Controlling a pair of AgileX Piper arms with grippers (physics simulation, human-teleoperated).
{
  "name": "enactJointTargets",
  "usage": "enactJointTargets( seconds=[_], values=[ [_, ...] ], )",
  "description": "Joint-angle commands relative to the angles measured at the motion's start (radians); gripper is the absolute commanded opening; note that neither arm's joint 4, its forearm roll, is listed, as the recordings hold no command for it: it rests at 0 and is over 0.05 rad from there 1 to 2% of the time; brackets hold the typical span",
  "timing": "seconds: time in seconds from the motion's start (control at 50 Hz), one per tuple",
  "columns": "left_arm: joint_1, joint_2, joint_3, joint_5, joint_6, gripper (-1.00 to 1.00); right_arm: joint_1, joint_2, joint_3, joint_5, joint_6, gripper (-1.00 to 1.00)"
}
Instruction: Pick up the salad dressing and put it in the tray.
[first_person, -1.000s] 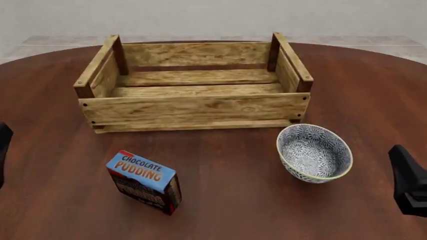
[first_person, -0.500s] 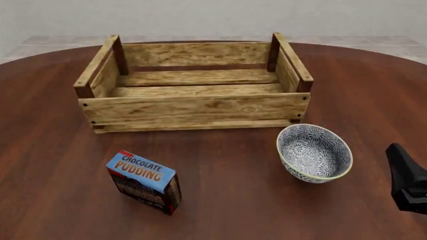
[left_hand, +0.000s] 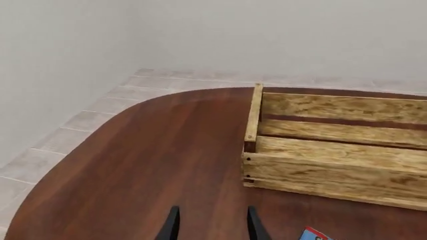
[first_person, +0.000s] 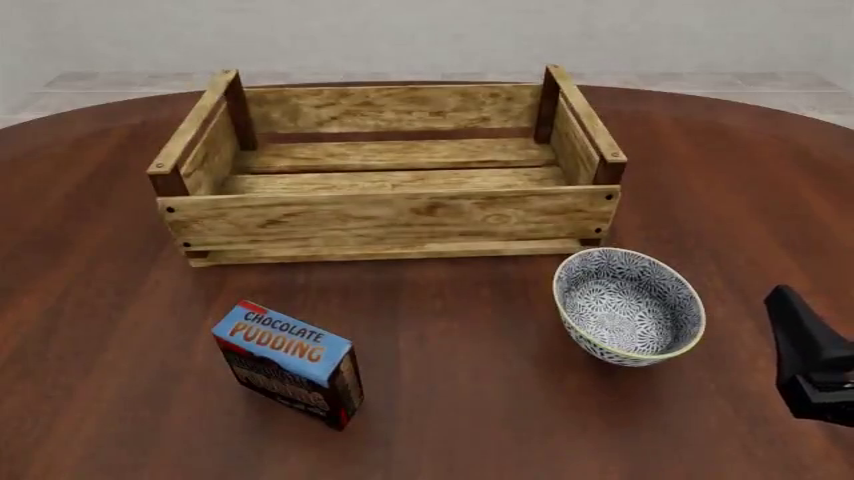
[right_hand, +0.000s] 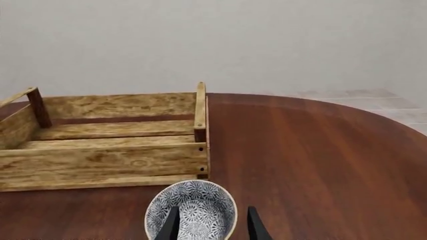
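The salad dressing is out of view in every frame. The tray (first_person: 387, 215), a light-wood slatted crate with dark corner posts, stands empty at the back middle of the table; it also shows in the left wrist view (left_hand: 320, 170) and the right wrist view (right_hand: 100, 162). My left gripper (left_hand: 211, 230) is open over bare table short of the tray's left end, and it does not show in the front view. My right gripper (first_person: 801, 345) sits at the right edge, just right of the bowl. It is open (right_hand: 212, 227), its fingers pointing over the bowl, with nothing held.
A blue-white patterned bowl (first_person: 627, 305) stands in front of the tray's right corner, also in the right wrist view (right_hand: 193, 205). A blue chocolate pudding box (first_person: 287, 362) stands at the front left; its corner shows in the left wrist view (left_hand: 313, 235).
The left gripper has slipped out of the front view at the left edge. The right gripper has crept slightly left and up, toward the bowl.
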Motion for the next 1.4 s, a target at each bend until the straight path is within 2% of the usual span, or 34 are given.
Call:
enactJointTargets(
  seconds=[0.02, 0.3, 0.6, 0.9, 1.4],
  values=[
    [0.092, -0.041, 0.032, 0.065, -0.010, 1.00, 0.008, 0.003, 0.000, -0.001, -0.006, 1.00],
    [0.207, -0.086, 0.051, 0.110, 0.000, 1.00, 0.013, 0.010, 0.000, -0.004, -0.008, 1.00],
    [0.243, -0.114, 0.042, 0.144, 0.006, 1.00, 0.016, 0.012, 0.000, -0.005, -0.012, 1.00],
    [0.351, -0.114, 0.104, 0.127, 0.014, 1.00, 0.018, 0.031, 0.000, -0.021, -0.008, 1.00],
    [0.416, -0.121, 0.173, 0.100, -0.006, 1.00, 0.020, 0.004, 0.000, 0.004, -0.021, 1.00]
  ],
)
